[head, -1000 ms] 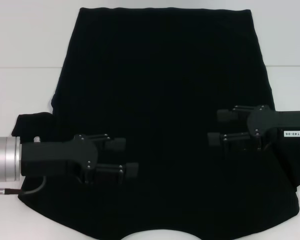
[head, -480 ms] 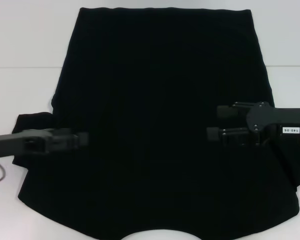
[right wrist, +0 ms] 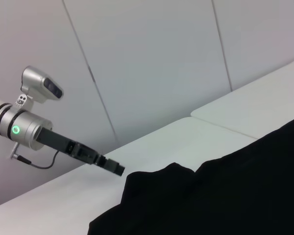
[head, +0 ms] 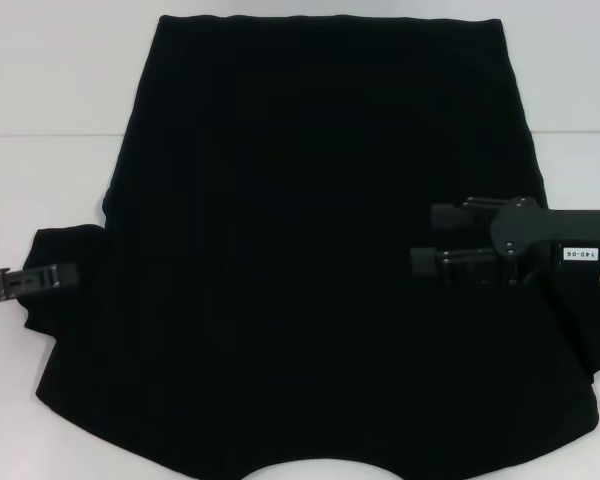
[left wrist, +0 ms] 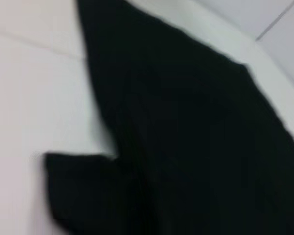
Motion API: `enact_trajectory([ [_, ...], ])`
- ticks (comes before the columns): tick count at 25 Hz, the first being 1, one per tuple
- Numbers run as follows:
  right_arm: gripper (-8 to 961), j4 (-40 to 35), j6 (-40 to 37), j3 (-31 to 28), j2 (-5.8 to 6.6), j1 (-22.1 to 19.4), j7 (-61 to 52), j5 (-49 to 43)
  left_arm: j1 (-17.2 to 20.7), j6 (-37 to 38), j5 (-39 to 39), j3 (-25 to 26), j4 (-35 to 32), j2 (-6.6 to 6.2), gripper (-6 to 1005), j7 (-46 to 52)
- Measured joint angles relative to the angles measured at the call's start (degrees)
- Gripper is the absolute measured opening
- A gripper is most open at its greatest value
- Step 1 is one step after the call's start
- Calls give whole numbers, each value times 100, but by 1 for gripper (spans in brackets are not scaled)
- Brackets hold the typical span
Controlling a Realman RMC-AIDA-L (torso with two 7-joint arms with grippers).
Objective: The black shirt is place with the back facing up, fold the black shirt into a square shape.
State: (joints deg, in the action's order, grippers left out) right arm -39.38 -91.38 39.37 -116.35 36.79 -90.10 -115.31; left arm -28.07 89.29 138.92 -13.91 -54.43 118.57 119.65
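Observation:
The black shirt (head: 310, 200) lies spread flat on the white table, with its curved neckline at the near edge and its hem far away. My left gripper (head: 65, 272) is turned edge-on at the shirt's left sleeve (head: 70, 245), low by the cloth. The right wrist view shows the left gripper (right wrist: 115, 168) as a thin dark bar just beside the shirt (right wrist: 225, 196). My right gripper (head: 435, 240) hovers open over the shirt's right side, holding nothing. The left wrist view shows the sleeve (left wrist: 83, 191) and the shirt's side edge.
White table (head: 50, 90) surrounds the shirt, with a seam line (head: 40, 135) running across it. Bare tabletop lies to the left, right and far side of the cloth. Grey wall panels (right wrist: 152, 63) stand behind the table.
My left arm has pulled back leftward from over the shirt's body to the sleeve and rolled edge-on. The right gripper has shifted slightly away from me, still open.

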Motion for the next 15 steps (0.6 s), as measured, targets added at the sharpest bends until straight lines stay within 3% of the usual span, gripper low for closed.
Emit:
enact_trajectory([
  [6, 924, 0, -13, -8, 31, 28, -3, 38, -46, -288, 615, -26, -100, -24, 845, 402],
  [15, 924, 0, -8, -22, 45, 30, -51, 69, -172, -752, 847, -333, 125, -34, 838, 520],
])
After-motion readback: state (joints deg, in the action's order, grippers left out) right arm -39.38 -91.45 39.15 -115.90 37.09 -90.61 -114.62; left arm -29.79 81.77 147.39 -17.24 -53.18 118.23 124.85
